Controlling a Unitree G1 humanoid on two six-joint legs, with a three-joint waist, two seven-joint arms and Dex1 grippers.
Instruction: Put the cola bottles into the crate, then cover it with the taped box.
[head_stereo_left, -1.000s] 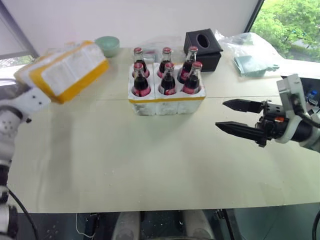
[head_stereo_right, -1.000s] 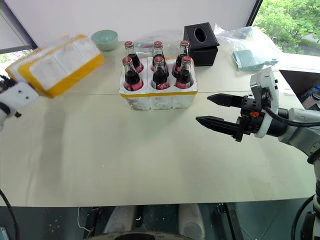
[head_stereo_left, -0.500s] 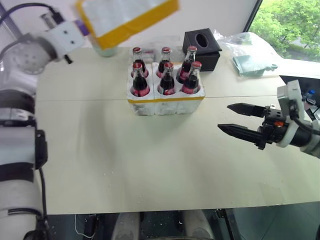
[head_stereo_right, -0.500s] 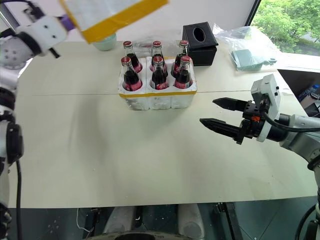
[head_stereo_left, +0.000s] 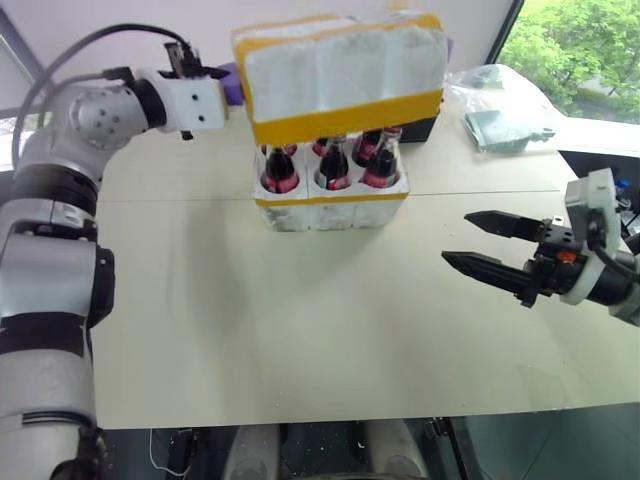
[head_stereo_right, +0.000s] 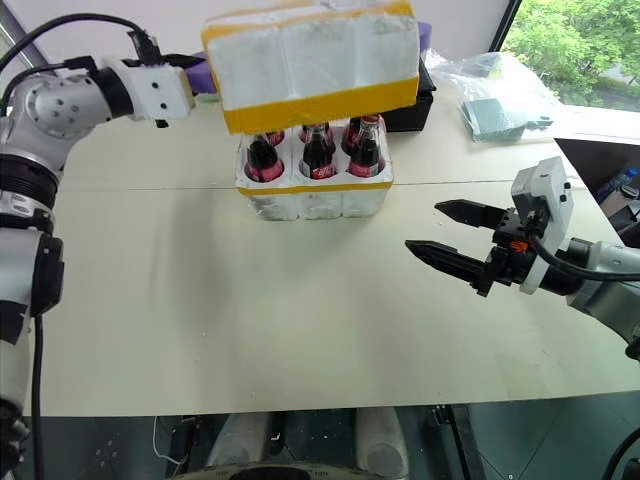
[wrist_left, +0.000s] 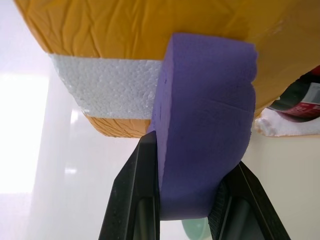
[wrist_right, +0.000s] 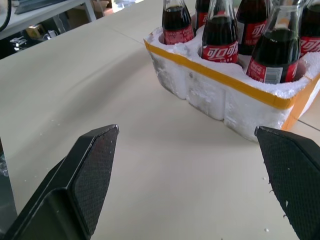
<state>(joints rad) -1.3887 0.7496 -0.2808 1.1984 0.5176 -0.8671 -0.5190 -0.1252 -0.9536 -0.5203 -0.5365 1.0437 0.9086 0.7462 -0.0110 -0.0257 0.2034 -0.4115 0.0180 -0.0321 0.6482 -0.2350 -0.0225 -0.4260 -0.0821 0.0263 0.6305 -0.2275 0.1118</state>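
Left wrist view reveals a purple foam tab (wrist_left: 200, 125) pinched in the left tool (wrist_left: 192, 200), carrying the taped box (head_stereo_left: 340, 75) above the cola bottles (head_stereo_left: 330, 165) in the crate (head_stereo_left: 330, 205). Right tool (head_stereo_left: 480, 245) spread wide, empty, over the surface (head_stereo_left: 300, 330).

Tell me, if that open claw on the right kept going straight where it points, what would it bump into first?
Probably the crate: the right gripper aims at its yellow-taped side across bare table, though it may pass the near corner.
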